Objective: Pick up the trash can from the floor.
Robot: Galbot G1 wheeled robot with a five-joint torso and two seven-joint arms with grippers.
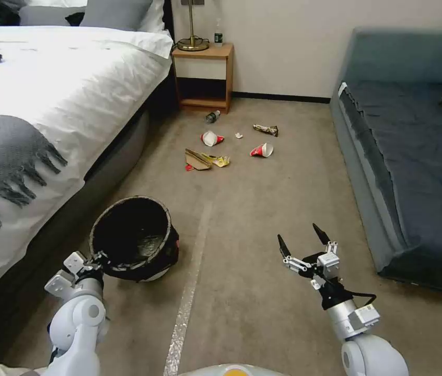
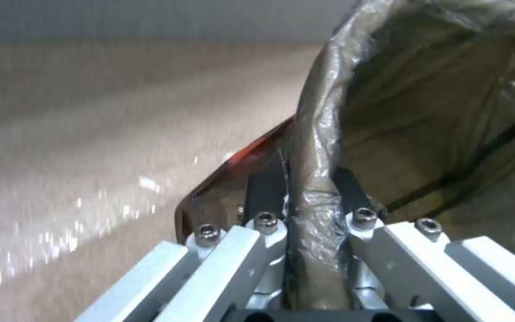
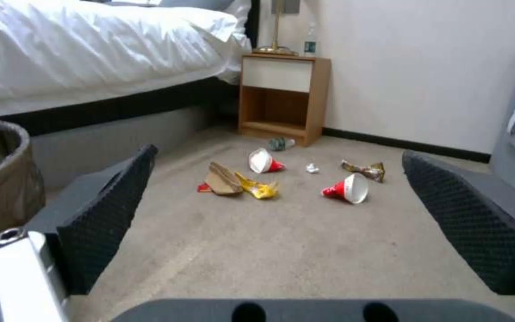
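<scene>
The left end effector (image 1: 97,259) pinches the near rim of the trash can (image 1: 135,237), its fingers (image 2: 264,190) pressed on either side of the bag-covered edge, one inside the bin and one outside. The trash can hangs tilted, its mouth turned up toward the robot's head, the black-brown bag folded over the rim and a sliver of the white body showing underneath. It sits just beside the bed (image 1: 48,94), to the left of the pale tape strip (image 1: 189,292) that runs along the floor (image 1: 263,209); whether its base touches the carpet I cannot tell. The right end effector (image 1: 304,241) hovers over the carpet to the right of the tape, well apart from the bin, its two dark fingers (image 3: 111,210) spread wide with nothing between them. Farther on, near the wooden nightstand (image 1: 204,75), litter lies scattered on the floor: two red-and-white paper cups (image 1: 263,151), a crumpled wrapper (image 1: 266,129), a brown and yellow packet (image 1: 205,159) and a small bottle (image 1: 212,116). A dark blue sofa (image 1: 414,156) lines the right side.
</scene>
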